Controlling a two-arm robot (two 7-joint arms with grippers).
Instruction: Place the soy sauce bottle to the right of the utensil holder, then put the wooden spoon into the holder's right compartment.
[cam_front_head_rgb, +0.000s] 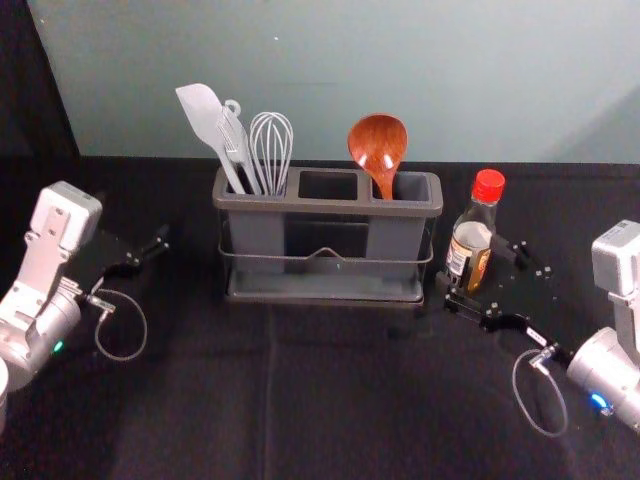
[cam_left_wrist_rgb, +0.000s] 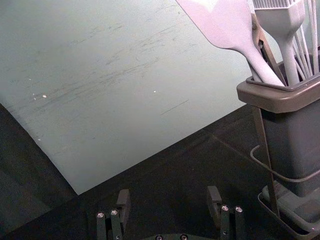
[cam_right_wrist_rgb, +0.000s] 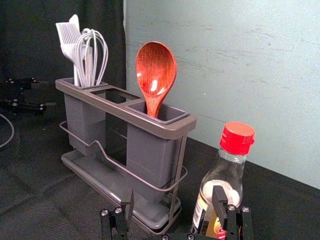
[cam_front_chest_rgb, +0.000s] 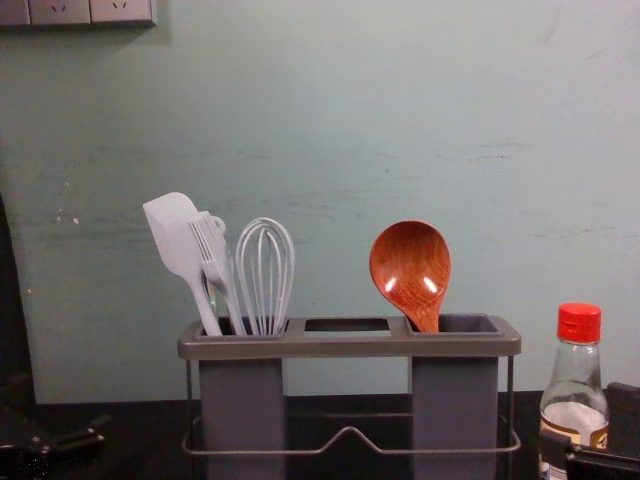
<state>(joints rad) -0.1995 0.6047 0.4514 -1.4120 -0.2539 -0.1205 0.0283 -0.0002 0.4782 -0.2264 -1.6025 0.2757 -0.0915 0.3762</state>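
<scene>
The soy sauce bottle (cam_front_head_rgb: 472, 232), red-capped, stands upright just right of the grey utensil holder (cam_front_head_rgb: 325, 210). The wooden spoon (cam_front_head_rgb: 378, 145) is upright in the holder's right compartment, bowl up; its lower handle is hidden. My right gripper (cam_front_head_rgb: 474, 266) is open at the bottle. In the right wrist view, one finger of the right gripper (cam_right_wrist_rgb: 173, 199) overlaps the bottle (cam_right_wrist_rgb: 231, 162); contact cannot be told. Left of the holder is my left gripper (cam_front_head_rgb: 135, 222), parked; in the left wrist view the left gripper (cam_left_wrist_rgb: 168, 201) is open with nothing between its fingers.
A spatula (cam_front_chest_rgb: 178, 240), a brush (cam_front_chest_rgb: 212, 255) and a whisk (cam_front_chest_rgb: 265, 270) stand in the holder's left compartment. A pale wall (cam_front_head_rgb: 340, 60) rises behind the black-covered table (cam_front_head_rgb: 330, 400). A wire rail (cam_front_chest_rgb: 350, 436) runs across the holder's front.
</scene>
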